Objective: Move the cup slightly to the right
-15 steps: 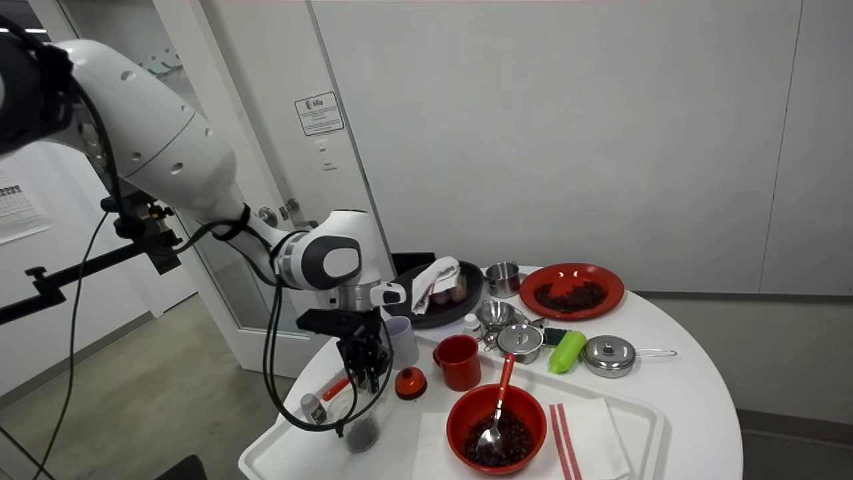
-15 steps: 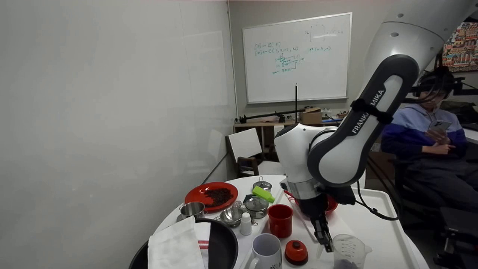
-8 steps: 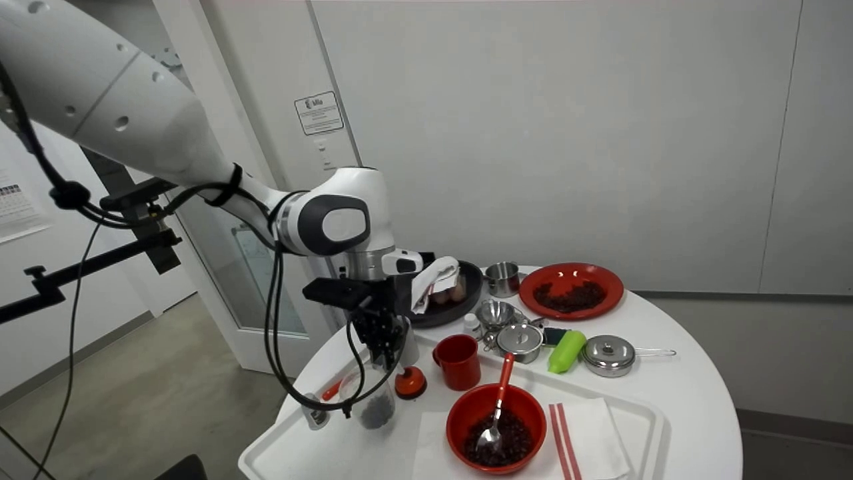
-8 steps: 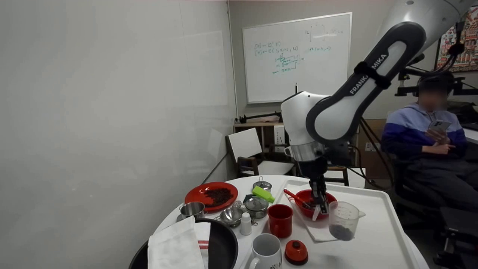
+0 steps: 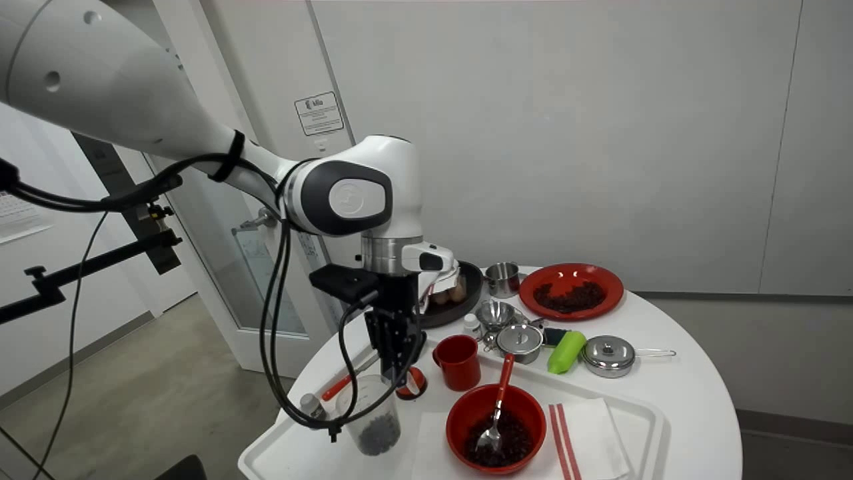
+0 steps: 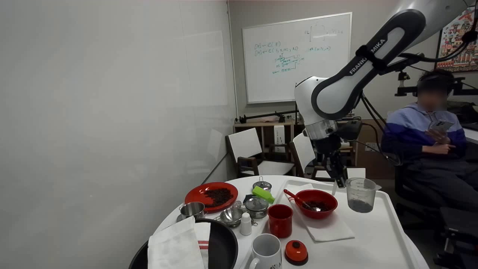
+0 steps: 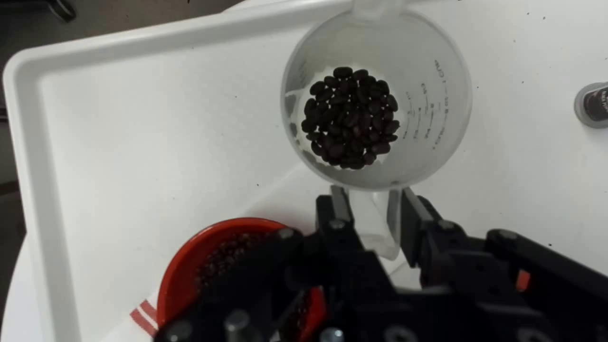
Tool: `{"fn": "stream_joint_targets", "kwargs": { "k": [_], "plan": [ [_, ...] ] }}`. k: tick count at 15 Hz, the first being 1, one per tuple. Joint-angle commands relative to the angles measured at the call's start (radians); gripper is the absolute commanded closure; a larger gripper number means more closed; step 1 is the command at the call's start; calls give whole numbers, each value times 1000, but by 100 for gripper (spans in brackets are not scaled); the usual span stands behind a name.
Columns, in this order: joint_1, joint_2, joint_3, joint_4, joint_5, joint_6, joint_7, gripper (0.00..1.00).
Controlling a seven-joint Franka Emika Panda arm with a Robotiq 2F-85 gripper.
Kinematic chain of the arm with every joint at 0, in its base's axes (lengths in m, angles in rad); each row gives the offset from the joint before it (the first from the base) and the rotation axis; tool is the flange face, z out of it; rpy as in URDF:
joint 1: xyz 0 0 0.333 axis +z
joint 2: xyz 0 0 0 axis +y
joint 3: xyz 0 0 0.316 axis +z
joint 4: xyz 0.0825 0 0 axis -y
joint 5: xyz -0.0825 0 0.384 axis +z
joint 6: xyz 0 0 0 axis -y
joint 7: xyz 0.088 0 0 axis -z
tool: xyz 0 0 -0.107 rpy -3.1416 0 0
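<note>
The cup is a clear measuring cup (image 7: 439,90) with dark beans at its bottom; in the wrist view I look down into it. My gripper (image 7: 371,209) has its jaws closed around the cup's handle (image 7: 380,237), one finger on each side. In an exterior view the cup (image 6: 368,188) hangs upright above the white tray, beside my gripper (image 6: 340,183). Cables partly cross the cup (image 5: 373,403) in an exterior view, where the fingertips of my gripper (image 5: 393,377) are hard to make out.
A red bowl (image 5: 460,427) with beans and a spoon stands on the tray (image 6: 390,220). Nearby are a red mug (image 6: 280,222), a white mug (image 6: 267,246), an orange-red knob-topped object (image 6: 296,252) and a grey-capped shaker (image 7: 596,104). Pots and a red plate (image 6: 190,196) lie farther off.
The arm has risen, carrying the cup off the tray and away from the white mug, past the red bowl's side. The bowl, mugs and plate have stayed where they were.
</note>
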State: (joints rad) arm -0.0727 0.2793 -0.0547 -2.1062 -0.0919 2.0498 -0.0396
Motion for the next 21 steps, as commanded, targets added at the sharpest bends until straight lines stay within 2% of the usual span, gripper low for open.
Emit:
{"fn": "stream_joint_targets", "kwargs": {
  "k": [1,7,11,16,21],
  "plan": [
    [-37,-19,-35,-7,40,-25,16,88],
    [-126,-28,-119,-55,111,53,55,88],
    [-165,-15,-158,-105,165,189,103,88],
    [-146,10,-147,-191,174,350,143,88],
    [-101,80,-104,-215,173,454,168,88]
  ]
}}
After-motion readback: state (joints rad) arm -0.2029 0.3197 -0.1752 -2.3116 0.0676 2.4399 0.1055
